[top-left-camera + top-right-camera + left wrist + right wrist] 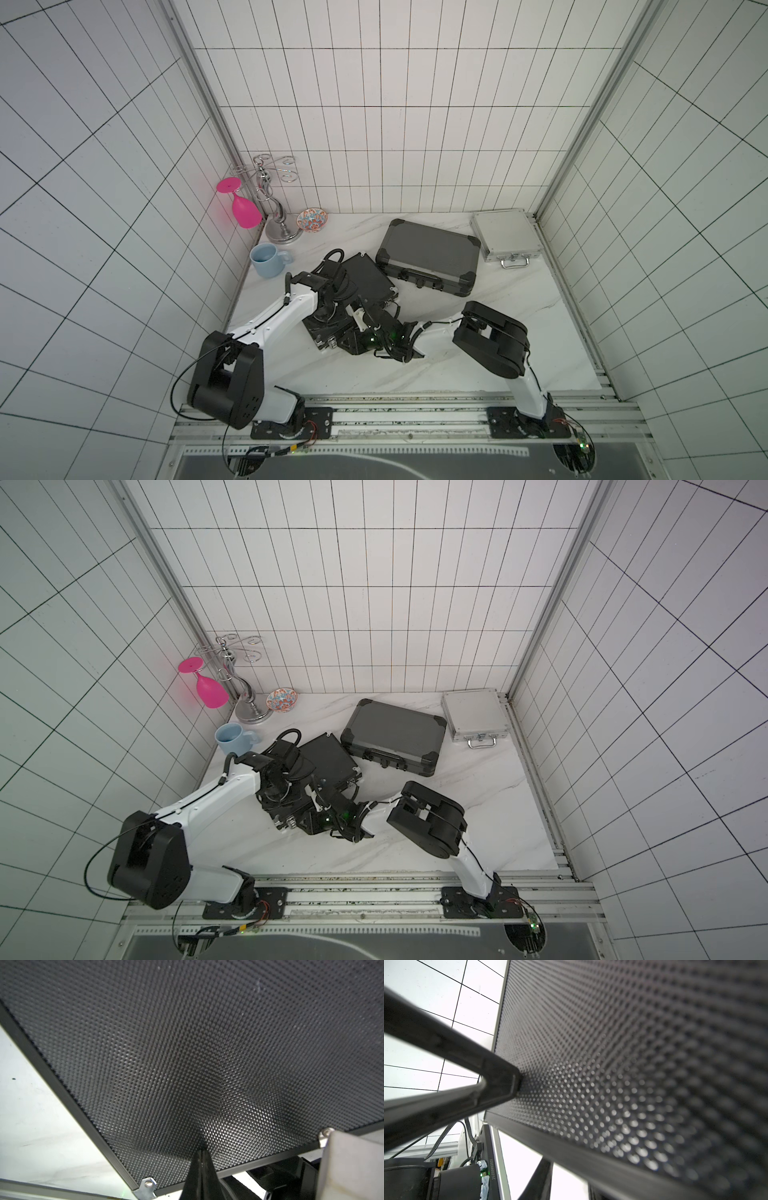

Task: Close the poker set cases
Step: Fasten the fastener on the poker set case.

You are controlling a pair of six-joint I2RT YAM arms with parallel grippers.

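Three cases in a top view: silver case at two o'clock, grey case at twelve, black case at nine, half open. Left wrist: my left gripper, pinched tight, touches it. Right wrist: my right gripper reaches under its edge, both fingers behind the lid.

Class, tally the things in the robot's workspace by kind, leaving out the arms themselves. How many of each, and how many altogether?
Cases: 3 (silver case, dark grey case, black case)
Mugs: 1 (blue mug)
Glass racks: 1 (chrome rack)
Wine glasses: 1 (pink glass, hung upside down)
Bowls: 1 (patterned bowl)
Total: 7
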